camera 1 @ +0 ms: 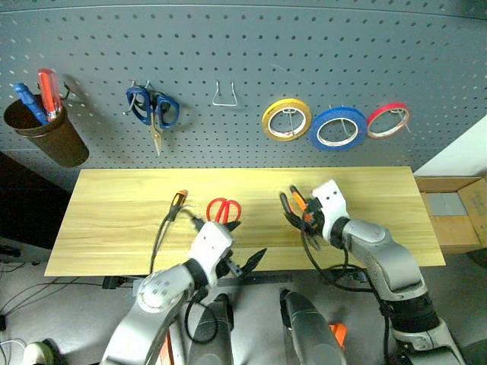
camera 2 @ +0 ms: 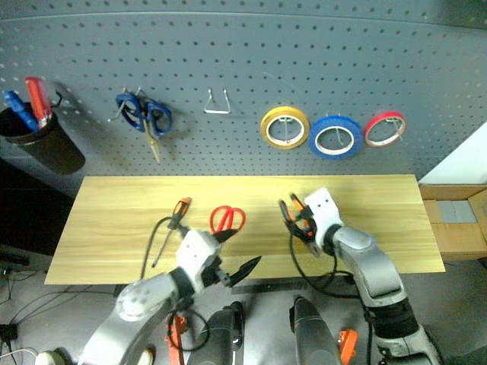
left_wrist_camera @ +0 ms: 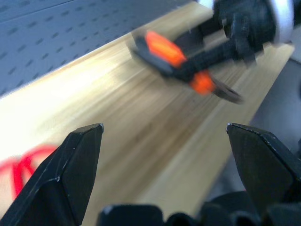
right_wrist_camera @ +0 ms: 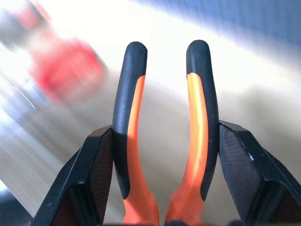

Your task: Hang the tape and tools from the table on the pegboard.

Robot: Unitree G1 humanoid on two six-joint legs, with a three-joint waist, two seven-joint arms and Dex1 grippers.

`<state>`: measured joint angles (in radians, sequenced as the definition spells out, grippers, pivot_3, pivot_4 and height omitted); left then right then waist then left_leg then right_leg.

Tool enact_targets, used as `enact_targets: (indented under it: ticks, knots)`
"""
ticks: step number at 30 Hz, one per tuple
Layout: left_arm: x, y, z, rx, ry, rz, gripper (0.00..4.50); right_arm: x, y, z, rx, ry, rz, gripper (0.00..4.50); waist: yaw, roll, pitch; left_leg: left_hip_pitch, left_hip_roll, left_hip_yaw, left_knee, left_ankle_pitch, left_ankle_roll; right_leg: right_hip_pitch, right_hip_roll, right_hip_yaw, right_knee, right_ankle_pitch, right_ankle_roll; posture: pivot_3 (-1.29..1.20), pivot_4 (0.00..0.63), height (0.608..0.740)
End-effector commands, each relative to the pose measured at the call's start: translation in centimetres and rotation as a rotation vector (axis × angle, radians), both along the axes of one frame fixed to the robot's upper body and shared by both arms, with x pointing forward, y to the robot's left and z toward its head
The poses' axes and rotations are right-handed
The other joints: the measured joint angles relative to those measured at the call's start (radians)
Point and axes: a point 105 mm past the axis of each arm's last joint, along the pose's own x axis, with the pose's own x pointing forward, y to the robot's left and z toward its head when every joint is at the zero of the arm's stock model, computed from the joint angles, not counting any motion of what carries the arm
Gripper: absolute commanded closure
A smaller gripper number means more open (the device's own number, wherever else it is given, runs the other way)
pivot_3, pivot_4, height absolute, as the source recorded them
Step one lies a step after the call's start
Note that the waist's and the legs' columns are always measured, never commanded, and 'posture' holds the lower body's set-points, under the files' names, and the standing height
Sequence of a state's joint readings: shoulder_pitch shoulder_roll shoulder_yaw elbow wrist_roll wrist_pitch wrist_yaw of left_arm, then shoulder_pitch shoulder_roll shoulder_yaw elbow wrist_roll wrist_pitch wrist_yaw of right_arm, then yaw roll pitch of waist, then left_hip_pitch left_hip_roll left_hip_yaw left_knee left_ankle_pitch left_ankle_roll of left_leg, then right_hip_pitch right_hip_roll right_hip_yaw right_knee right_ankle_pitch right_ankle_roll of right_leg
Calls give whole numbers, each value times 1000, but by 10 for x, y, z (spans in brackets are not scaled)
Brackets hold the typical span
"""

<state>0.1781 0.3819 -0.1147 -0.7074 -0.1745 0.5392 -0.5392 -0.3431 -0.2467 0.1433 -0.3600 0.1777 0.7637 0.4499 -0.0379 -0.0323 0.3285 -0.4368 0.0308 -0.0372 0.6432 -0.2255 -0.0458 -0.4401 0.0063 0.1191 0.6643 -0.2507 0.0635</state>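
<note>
Above table (camera 1: 114, 220), pliers (right_wrist_camera: 164, 127) between right hand (right_wrist_camera: 164, 183) fingers

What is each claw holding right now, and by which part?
The right claw is shut on the pliers, its fingers pressing the two orange-and-black handles from outside. The left claw is open and holds nothing.

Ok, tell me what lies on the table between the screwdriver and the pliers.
The red-handled scissors lie on the table between the screwdriver and the pliers held by the right gripper, in the left eye view.
</note>
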Motion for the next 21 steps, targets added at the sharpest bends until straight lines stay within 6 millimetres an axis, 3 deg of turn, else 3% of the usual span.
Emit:
enact_targets:
  ticks: [1,4,7,11,18,21]
  knots:
    - [-18,8,30,-45,-79,82,0,-2,33,62,148,-217,46,1757,7,-2,-1,0,0,-1,0,1,-3,0,0,-1,-1,0,0,168,260,740]
    - [-12,16,43,-46,-140,168,0,5,47,98,241,-334,31,1757,18,-2,-1,0,-2,0,1,5,-7,1,0,-1,-1,0,1,194,249,740]
    - [12,23,60,-62,-235,260,0,15,54,134,271,-492,-3,1757,41,-3,-2,-1,-2,-1,2,11,-12,2,0,-7,-2,1,4,210,241,740]
    - [48,18,85,-112,-339,304,0,30,52,184,330,-694,-100,1757,56,-5,-4,-2,-2,-4,1,17,-16,3,0,-13,-2,6,1,216,228,740]
    - [97,0,109,-132,-419,248,0,44,54,244,410,-911,-168,1757,64,-6,-5,-8,-1,-13,-2,20,-20,-2,1,-23,1,11,-9,216,223,740]
    - [110,-2,114,-122,-438,230,0,49,52,257,440,-946,-183,1757,64,-6,-5,-12,0,-14,-2,23,-25,-6,1,-24,2,12,-9,207,225,740]
